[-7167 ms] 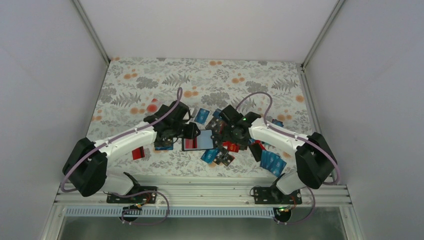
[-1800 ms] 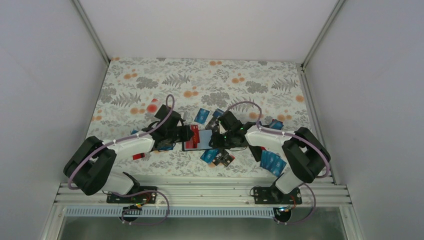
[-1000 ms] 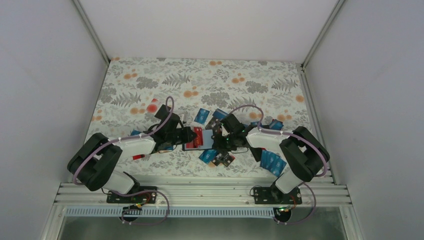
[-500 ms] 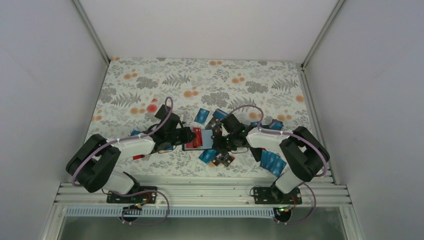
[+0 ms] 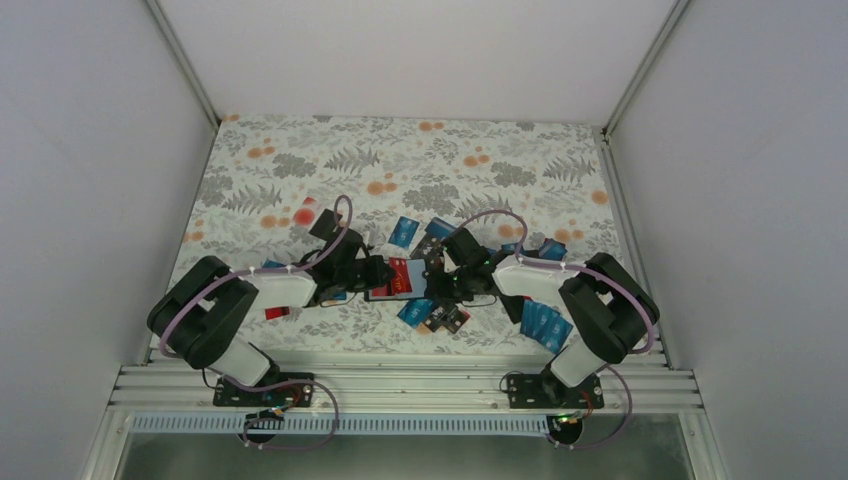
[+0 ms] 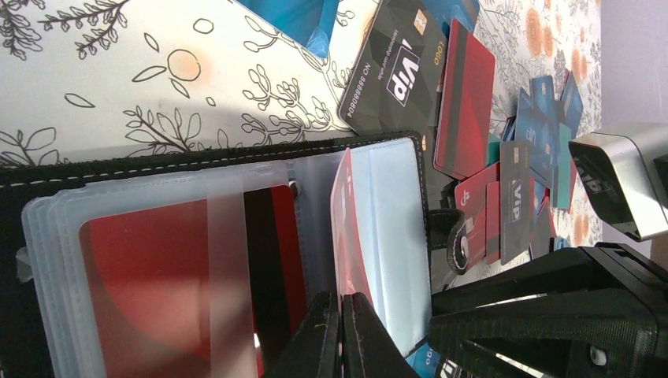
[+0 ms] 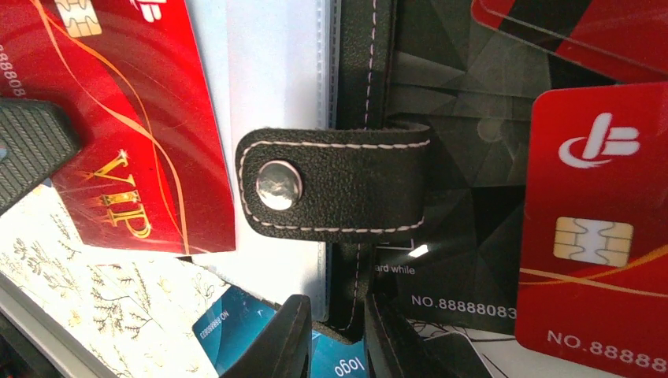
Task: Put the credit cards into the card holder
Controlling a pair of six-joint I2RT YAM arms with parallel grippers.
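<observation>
The black card holder [image 5: 402, 291] lies open mid-table, its clear sleeves [image 6: 394, 228] fanned out. One sleeve holds a red card [image 6: 157, 291]. My left gripper [image 6: 341, 295] is shut on another red card [image 6: 340, 228], which stands on edge among the sleeves. My right gripper [image 7: 336, 303] is shut on the holder's stitched black edge [image 7: 356, 268], just below its snap strap [image 7: 331, 185]. In the top view the left gripper [image 5: 378, 272] and right gripper [image 5: 438, 283] face each other across the holder. A red VIP card [image 7: 118, 118] lies over the sleeves.
Loose cards surround the holder: a black VIP card [image 6: 394, 71] and a red card [image 6: 465, 102] beyond it, a black card [image 7: 473, 260] and a red chip card [image 7: 599, 236] under my right wrist. Blue cards [image 5: 545, 325] lie near right, another blue card [image 5: 404, 232] behind.
The left arm's elbow has swung a little to the right. Both grippers have stayed at the card holder, each closing to grip.
</observation>
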